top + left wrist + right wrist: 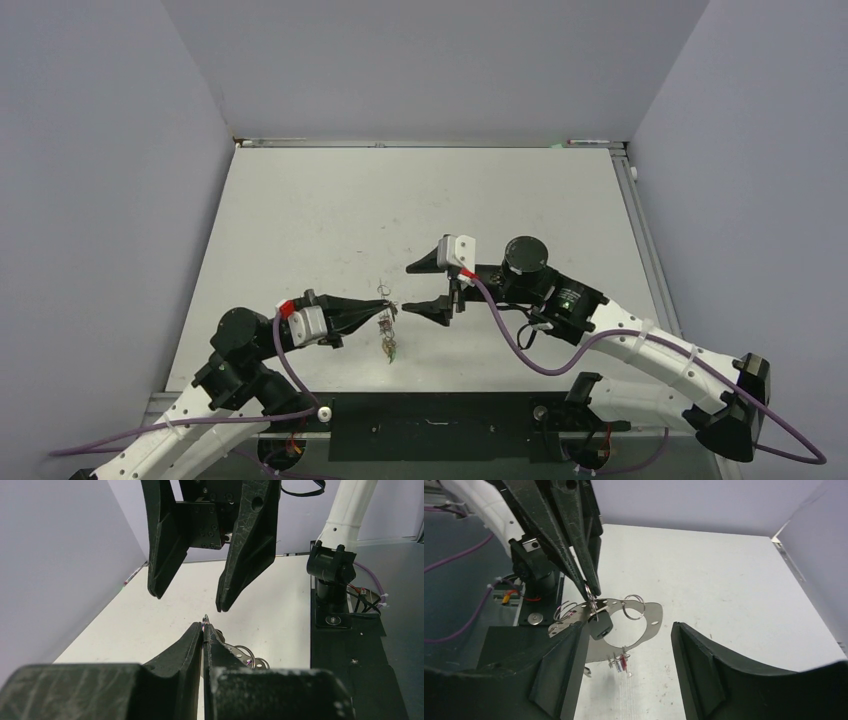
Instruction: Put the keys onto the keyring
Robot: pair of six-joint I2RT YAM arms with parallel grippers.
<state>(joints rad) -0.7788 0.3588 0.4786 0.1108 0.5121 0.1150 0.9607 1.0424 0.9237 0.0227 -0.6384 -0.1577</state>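
Note:
My left gripper (385, 311) (205, 626) is shut on the rim of the keyring (651, 622), pinching a thin wire ring at its top edge. The keyring is a flat grey oval loop with small holes, hanging high above the table. From it dangle the keys: a black-headed one (601, 625) and red and blue ones (622, 663), seen as a small bunch (390, 346) in the top view. A loose wire ring (634, 605) also hangs on the loop. My right gripper (407, 288) (626, 626) stands open just right of the keyring, holding nothing.
The black mounting plate (450, 425) and the arm bases run along the near edge. Grey walls close in the table (420, 200) on the left, back and right. A purple cable (520, 345) loops off the right arm.

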